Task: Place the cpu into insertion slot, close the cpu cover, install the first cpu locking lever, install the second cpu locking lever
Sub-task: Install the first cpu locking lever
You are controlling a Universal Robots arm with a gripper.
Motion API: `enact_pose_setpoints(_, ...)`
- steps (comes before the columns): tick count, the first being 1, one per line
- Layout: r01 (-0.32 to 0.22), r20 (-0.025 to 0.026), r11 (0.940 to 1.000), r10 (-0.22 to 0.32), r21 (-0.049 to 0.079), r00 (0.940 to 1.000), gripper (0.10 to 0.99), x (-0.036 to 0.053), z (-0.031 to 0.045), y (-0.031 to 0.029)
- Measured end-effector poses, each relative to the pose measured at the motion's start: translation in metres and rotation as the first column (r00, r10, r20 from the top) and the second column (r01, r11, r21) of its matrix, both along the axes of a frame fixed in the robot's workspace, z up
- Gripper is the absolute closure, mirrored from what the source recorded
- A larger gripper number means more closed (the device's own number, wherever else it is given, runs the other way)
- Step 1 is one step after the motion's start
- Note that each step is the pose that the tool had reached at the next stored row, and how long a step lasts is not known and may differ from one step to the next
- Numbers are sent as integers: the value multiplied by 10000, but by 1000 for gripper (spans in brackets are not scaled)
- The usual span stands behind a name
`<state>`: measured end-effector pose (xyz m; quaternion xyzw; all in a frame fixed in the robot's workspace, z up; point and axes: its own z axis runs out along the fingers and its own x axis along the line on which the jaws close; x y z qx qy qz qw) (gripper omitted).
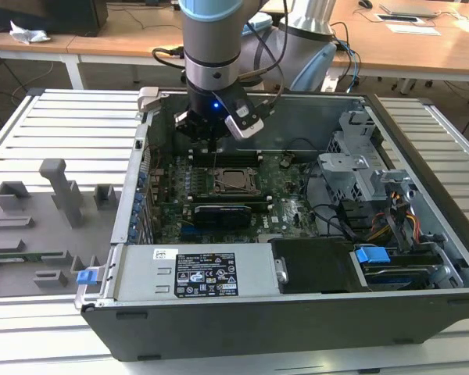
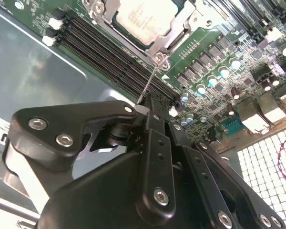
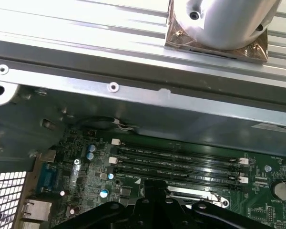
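Evidently the cpu (image 2: 143, 16) lay flat in the insertion slot (image 1: 220, 181) with the cpu cover (image 2: 174, 31) folded down around its edges, so my work was at the wire locking lever (image 2: 148, 85) rising from the socket's corner beside the memory slots (image 2: 105, 52). My hand (image 2: 145, 106) appeared pressed together on that lever's free end, a pinch suited to so thin a rod. My arm (image 1: 211, 47) stood upright over the open computer case (image 1: 297, 312), wrist pointing straight down into it.
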<state>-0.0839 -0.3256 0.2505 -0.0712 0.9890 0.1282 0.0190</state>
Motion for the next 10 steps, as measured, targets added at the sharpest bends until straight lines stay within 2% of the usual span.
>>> enact_pose_setpoints(6, 1, 1, 10000, -1, 1, 10000, 980, 85, -3, 0)
enact_pose_setpoints(10, 1, 0, 10000, -1, 0, 10000, 980, 187, -6, 0)
